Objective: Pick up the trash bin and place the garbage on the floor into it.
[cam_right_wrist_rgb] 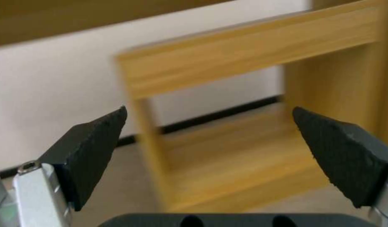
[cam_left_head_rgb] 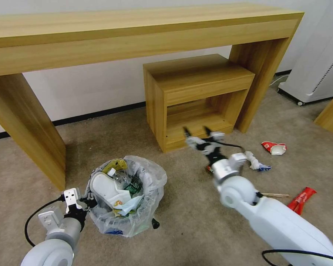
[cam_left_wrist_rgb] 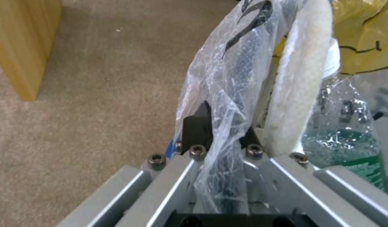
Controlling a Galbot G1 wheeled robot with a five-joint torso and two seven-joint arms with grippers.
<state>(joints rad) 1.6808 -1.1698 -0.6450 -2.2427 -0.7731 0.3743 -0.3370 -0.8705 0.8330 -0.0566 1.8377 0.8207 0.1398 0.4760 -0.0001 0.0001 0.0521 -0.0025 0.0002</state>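
Carpet floor (cam_left_head_rgb: 181,218) everywhere, beige and a bit worn. Long wooden table (cam_left_head_rgb: 137,33) spanning the back wall, with a smaller wooden shelf unit (cam_left_head_rgb: 196,99) tucked under its right end. White appliance on wheels (cam_left_head_rgb: 318,74) off at the right edge. Trash bin (cam_left_head_rgb: 127,195) sitting on the carpet front left, near the table's left leg, clear bag puffing over the rim and already stuffed: white slipper (cam_left_head_rgb: 105,188), green-label bottle (cam_left_head_rgb: 131,183), something yellow (cam_left_head_rgb: 116,164) on top. Left gripper (cam_left_head_rgb: 86,204) right at the bin's left rim, fingers pinched onto the rim and bag; left wrist view confirms it, black pads (cam_left_wrist_rgb: 198,126) clamped with crinkly plastic (cam_left_wrist_rgb: 227,94) squeezed between. Right gripper (cam_left_head_rgb: 197,131) out in front of the shelf unit, up off the floor, jaws spread wide, nothing between them; same story in the right wrist view (cam_right_wrist_rgb: 208,126). Leftover litter on the carpet to the right, well apart from the bin: red-and-white wrapper (cam_left_head_rgb: 273,147), white crumpled bit with blue (cam_left_head_rgb: 256,162), red wrapper (cam_left_head_rgb: 301,199), thin wooden stick (cam_left_head_rgb: 275,194).
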